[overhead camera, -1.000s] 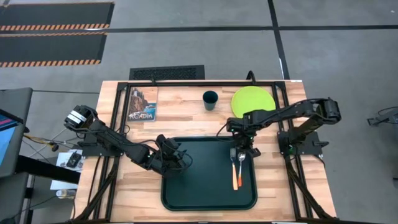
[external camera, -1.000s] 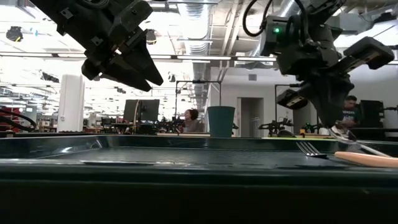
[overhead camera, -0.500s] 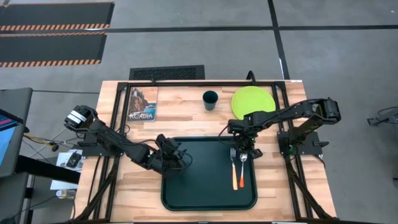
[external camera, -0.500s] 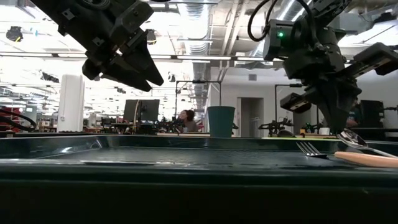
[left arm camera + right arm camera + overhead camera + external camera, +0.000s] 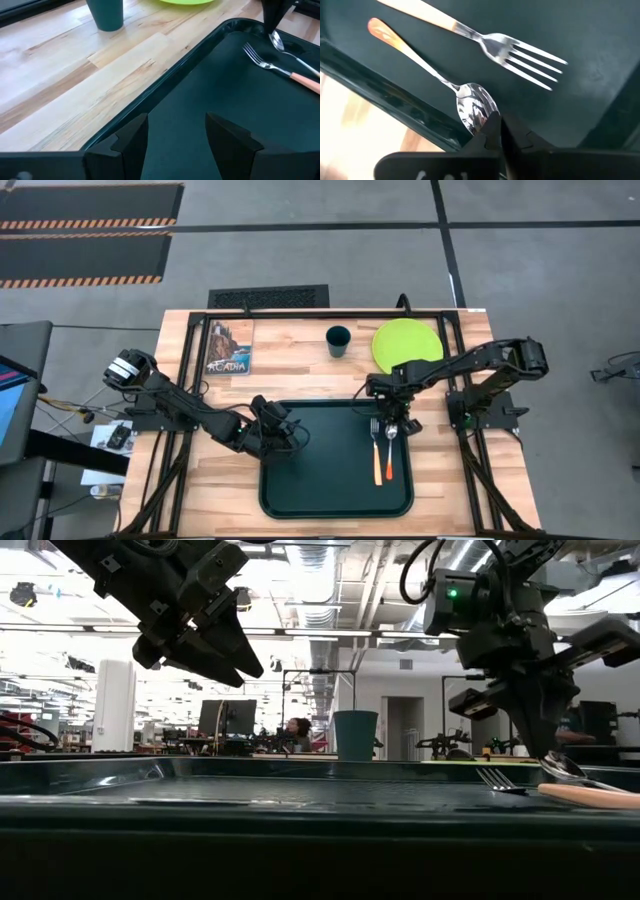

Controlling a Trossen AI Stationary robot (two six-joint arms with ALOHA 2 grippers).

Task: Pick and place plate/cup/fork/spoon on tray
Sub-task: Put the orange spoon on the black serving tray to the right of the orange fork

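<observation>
The tray [image 5: 300, 470] lies on the worktop [image 5: 300, 365] at its near-centre, and it holds two pieces of cutlery on its right side: the fork [image 5: 377, 448] and the spoon [image 5: 389, 450], side by side and nearly parallel, tines and bowl pointing toward the far rim, orange handles toward the near edge. The rest of the tray floor is bare. In the right wrist view the spoon [image 5: 445, 82] lies beside the fork [image 5: 485, 42] with its bowl end tilted up off the tray, close to the tray's raised rim.

The right end effector [image 5: 393, 418] hangs directly over the spoon's bowl, its fingers pressed together with their tips at the bowl's edge, which is pinched between them. The left end effector [image 5: 283, 432] hovers over the tray's left part with its fingers spread and nothing between them.

Outside the tray, the cup [image 5: 338, 340] stands upright on the worktop behind it, and the plate [image 5: 405, 343] lies flat to the cup's right, partly under the right arm. A picture booklet [image 5: 230, 347] rests at the worktop's far left.

Compared with a second ago, the spoon's bowl has come down a little but is still raised, and the right end effector has shifted slightly along with it. The left arm has not moved.
</observation>
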